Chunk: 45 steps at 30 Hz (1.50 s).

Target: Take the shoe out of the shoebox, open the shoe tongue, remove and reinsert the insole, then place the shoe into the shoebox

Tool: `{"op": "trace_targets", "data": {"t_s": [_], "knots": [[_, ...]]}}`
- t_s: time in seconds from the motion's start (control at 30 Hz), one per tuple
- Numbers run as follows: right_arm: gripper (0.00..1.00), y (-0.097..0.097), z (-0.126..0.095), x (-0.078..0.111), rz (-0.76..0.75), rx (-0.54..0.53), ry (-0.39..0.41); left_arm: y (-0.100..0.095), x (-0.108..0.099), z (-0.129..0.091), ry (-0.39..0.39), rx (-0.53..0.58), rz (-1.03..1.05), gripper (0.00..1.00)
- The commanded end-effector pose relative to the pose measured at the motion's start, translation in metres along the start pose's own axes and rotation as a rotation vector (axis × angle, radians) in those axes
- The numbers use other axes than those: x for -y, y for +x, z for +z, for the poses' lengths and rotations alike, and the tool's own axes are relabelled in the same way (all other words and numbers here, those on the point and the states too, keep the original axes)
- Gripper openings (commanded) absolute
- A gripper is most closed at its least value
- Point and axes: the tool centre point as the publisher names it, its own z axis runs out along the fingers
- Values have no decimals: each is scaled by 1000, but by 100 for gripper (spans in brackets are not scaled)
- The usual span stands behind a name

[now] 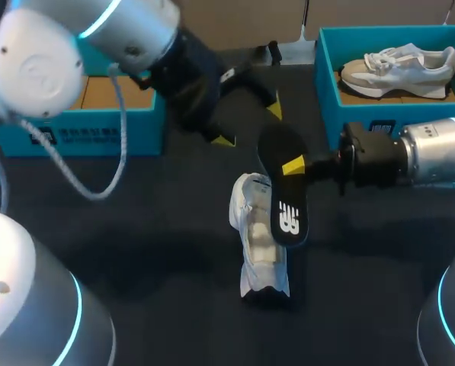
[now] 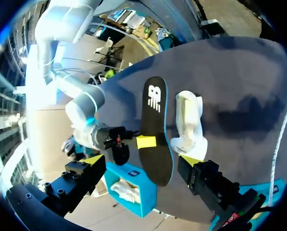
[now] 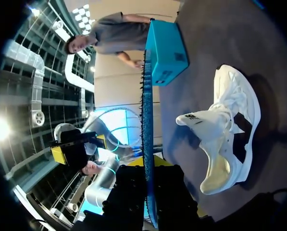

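Note:
A black insole (image 1: 288, 213) with a white logo hangs over the middle of the table, heel end down. My right gripper (image 1: 294, 165) is shut on its upper part. In the right wrist view the insole (image 3: 147, 115) shows edge-on between that gripper's (image 3: 148, 195) fingers. The white shoe (image 1: 257, 248) lies on the dark table just below and left of the insole, tongue pulled up (image 3: 201, 118). My left gripper (image 1: 250, 123) hovers open behind the insole, holding nothing; in its own view the left gripper (image 2: 143, 161) has the insole (image 2: 155, 120) between its spread fingers without touching.
A teal shoebox (image 1: 326, 84) at the back right holds a second white shoe (image 1: 398, 69). Another teal shoebox (image 1: 97, 126) stands at the back left, under my left arm. A grey cable (image 1: 82, 179) loops from the left arm over the table.

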Motion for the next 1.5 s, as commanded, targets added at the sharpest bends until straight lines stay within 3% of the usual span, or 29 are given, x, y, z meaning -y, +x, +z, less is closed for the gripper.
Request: {"op": "trace_targets", "data": {"t_s": [0.03, 0.3, 0.67, 0.87, 0.93, 0.97, 1.07, 1.5], "knots": [[0, 3, 1, 3, 4, 5, 1, 15, 10, -9, -15, 446, 17, 100], [0, 10, 0, 6, 9, 11, 2, 26, 11, -19, -3, 620, -1, 100], [0, 12, 0, 5, 15, 23, 10, 28, 11, -20, 14, 615, -12, 100], [0, 10, 3, 5, 13, -2, -44, 28, 11, -20, 14, 615, -12, 100], [0, 10, 5, 6, 18, -15, -54, 38, 11, -8, 58, 727, -107, 100], [0, 10, 6, 7, 18, -20, -57, 44, 7, -2, 14, 754, -93, 100], [0, 14, 7, 10, 12, -27, -61, 60, 7, 11, 44, 818, -95, 100], [0, 20, 14, 8, 27, -31, -53, 81, 3, 30, 6, 848, -153, 100]]}}
